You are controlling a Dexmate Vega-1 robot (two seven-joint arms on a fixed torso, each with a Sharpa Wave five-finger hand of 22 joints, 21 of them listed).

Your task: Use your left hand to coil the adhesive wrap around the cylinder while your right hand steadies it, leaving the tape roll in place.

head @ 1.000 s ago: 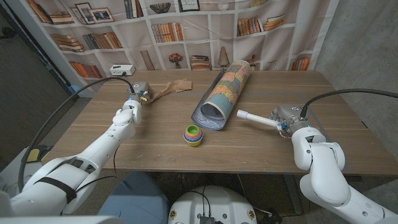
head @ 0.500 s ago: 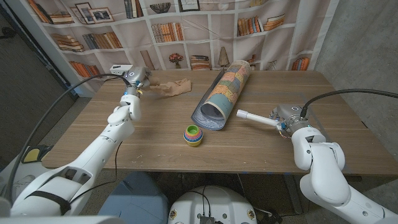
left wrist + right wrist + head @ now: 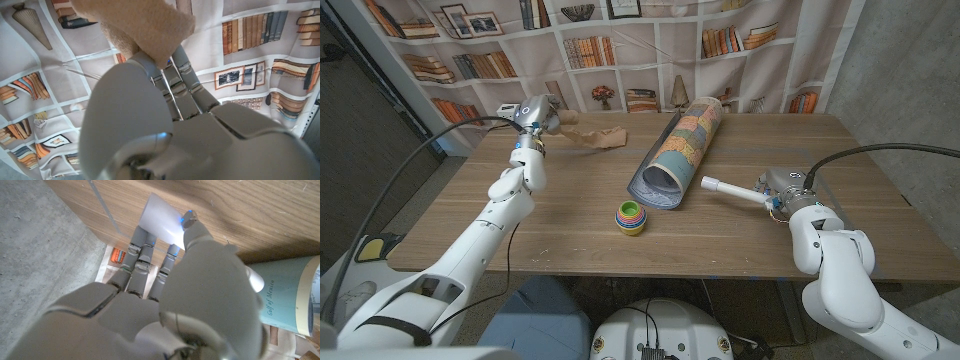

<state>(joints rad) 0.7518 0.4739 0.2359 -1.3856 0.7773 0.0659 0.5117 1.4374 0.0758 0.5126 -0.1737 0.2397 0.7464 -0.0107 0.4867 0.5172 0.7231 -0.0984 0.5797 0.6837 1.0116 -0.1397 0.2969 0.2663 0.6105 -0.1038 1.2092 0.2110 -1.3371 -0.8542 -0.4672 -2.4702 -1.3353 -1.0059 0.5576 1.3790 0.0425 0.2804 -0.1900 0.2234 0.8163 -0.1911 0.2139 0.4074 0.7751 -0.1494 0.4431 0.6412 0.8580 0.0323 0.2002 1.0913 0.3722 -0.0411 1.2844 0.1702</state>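
Left hand (image 3: 534,117) lifted the adhesive wrap (image 3: 588,139) higher (off the table)

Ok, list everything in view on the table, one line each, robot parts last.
Adhesive wrap: one, tan, far left of the table, one end lifted in the left hand.
White cylinder: one, white, right side, held above the table.
Map tube: one, multicoloured, lying across the centre.
Stacked cups: one stack, rainbow colours, near edge, centre.
Table: one, wooden.
Left hand: holds the wrap's end.
Right hand: grips the cylinder.
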